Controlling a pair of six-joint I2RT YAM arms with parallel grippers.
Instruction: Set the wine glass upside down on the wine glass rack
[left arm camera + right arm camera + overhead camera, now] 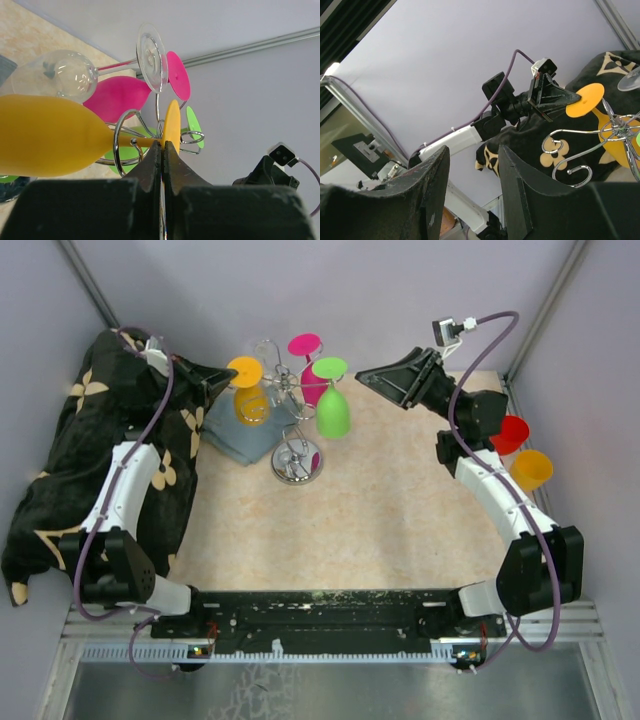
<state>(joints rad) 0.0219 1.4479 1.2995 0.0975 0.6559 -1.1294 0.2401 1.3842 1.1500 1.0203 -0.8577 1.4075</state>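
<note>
Plenty of bare bench (380, 520) lay open in the middle, while a black flowered cloth (60, 490) crowded the left edge. Far back stood the wine glass rack (297, 465), with the orange wine glass (248, 392) held foot-up at a loop on its left side. Left fingers (163, 150) were pinched shut on that foot's rim, and the left wrist view showed it best. Right fingers (366, 374) hung half-spread and empty near the green glass (333, 410).
</note>
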